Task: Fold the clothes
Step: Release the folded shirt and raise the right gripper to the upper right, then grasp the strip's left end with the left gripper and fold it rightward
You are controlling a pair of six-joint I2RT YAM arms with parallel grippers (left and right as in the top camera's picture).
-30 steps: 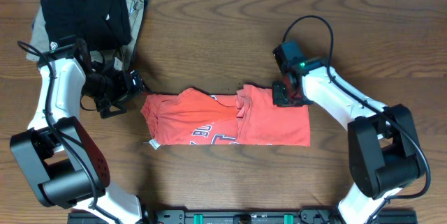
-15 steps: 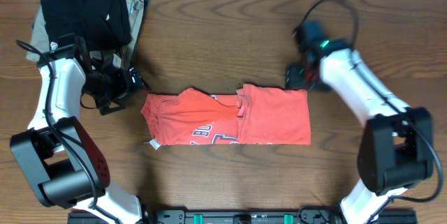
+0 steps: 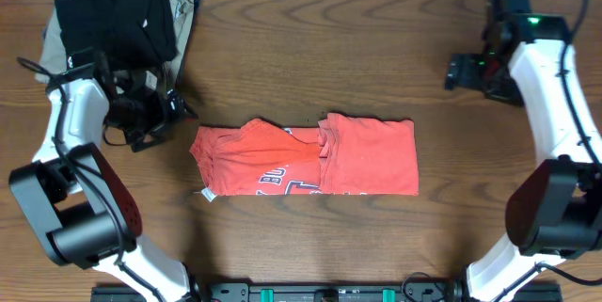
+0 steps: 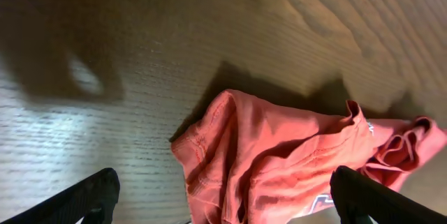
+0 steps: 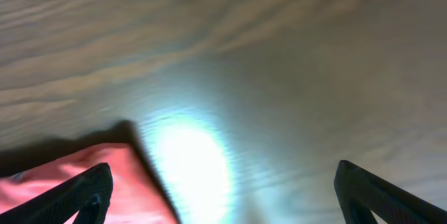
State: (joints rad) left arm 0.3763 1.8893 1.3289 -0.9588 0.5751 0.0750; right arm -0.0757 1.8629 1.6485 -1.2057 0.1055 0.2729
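- The left claw [image 3: 177,109] is standing wide open and is holding nothing.
- In the left wrist view its two dark fingers [image 4: 80,197] are sitting far apart at the bottom corners, and nothing is being pinched between them.
- This claw is hanging just beside the top left corner of the T-shirt [image 3: 367,156], and the crumpled red edge is showing ahead of the fingers.
- The right claw [image 3: 452,70] is also spread wide and is gripping nothing.
- In the right wrist view its fingers [image 5: 73,195] are sitting at the two bottom corners with mostly bare wood between them. That picture is blurry.
- This claw is hanging well apart from the T-shirt, up near the right back part of the table [image 3: 301,48].
- A small red corner of the T-shirt is peeking in at the bottom left of the right wrist view.
- The red-orange T-shirt is lying flat on the table between the two arms, stretching from left to right.
- Its right part is lying smooth, and its left part is looking more wrinkled.
- White and blue letters [image 3: 282,182] are showing near its front edge, and a small white tag [image 3: 204,194] is sticking out at its left front corner.
- A folded black garment [image 3: 118,15] is lying on a folded khaki garment [image 3: 186,3] in the back left corner of the table, behind the left arm.
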